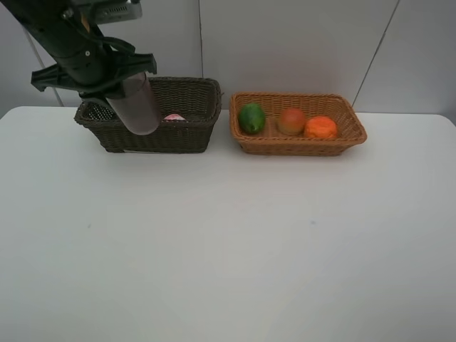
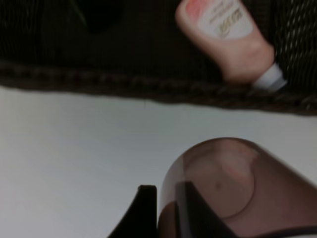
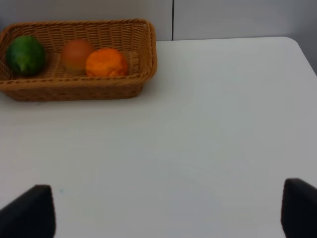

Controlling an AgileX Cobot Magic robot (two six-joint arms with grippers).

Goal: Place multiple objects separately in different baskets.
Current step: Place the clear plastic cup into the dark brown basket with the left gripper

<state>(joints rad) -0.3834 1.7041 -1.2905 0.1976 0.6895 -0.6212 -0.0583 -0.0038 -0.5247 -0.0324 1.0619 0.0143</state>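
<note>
We see three fruits in the tan basket (image 1: 356,134) and the pink bottle (image 2: 225,37) in the dark basket (image 1: 192,135). Left gripper (image 1: 107,84), upper left, is clamped on the cup (image 1: 139,107), which we judge the last item; right gripper (image 3: 168,210) spread wide, empty.

The white surface (image 1: 228,249) lies bare across the frame's middle and bottom, while along the top the dark basket (image 1: 182,135) at upper left and tan basket (image 1: 299,146) at upper right block passage.

Two baskets stand side by side at the table's (image 1: 214,249) back: left basket (image 1: 187,117) holds a bottle (image 1: 174,117) (lying down), right basket (image 1: 299,142) three fruits in a row.
</note>
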